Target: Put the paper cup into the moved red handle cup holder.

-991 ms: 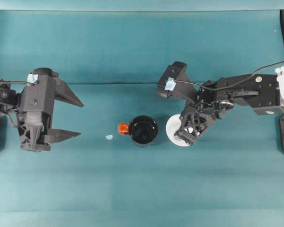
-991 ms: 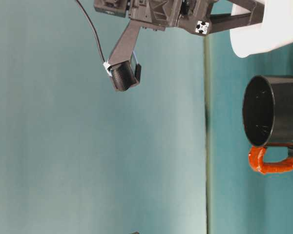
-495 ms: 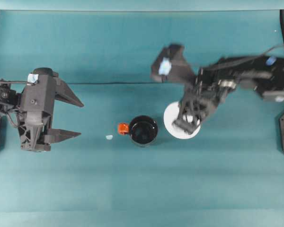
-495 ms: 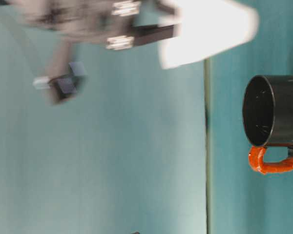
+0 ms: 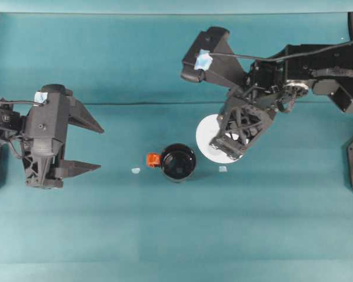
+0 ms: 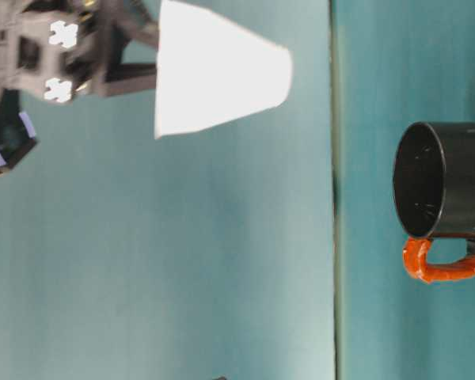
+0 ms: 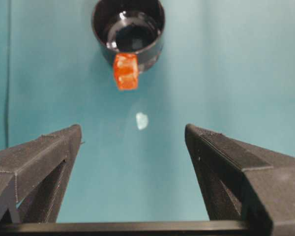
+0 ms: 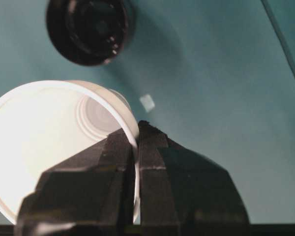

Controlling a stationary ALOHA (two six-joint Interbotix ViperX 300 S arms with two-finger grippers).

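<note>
The white paper cup (image 5: 208, 138) hangs well above the table, just right of the red handle cup holder (image 5: 177, 163). My right gripper (image 5: 226, 149) is shut on the cup's rim, one finger inside and one outside (image 8: 136, 132). From table level the cup (image 6: 218, 79) is slightly tilted, base toward the table, high up and to the side of the black holder (image 6: 447, 190). The holder stands upright on the table, its orange-red handle (image 5: 153, 159) pointing left. My left gripper (image 5: 101, 148) is open at the far left, facing the holder (image 7: 130, 29) from a distance, with nothing between its fingers.
A small white scrap (image 5: 136, 170) lies left of the handle. Another scrap (image 5: 222, 169) lies on the teal tabletop just right of the holder. A dark seam line (image 5: 141, 104) crosses the table behind the holder.
My right arm has lifted the paper cup off the table and carried it up and slightly left. A scrap now shows where the cup stood. The left arm has not moved.
</note>
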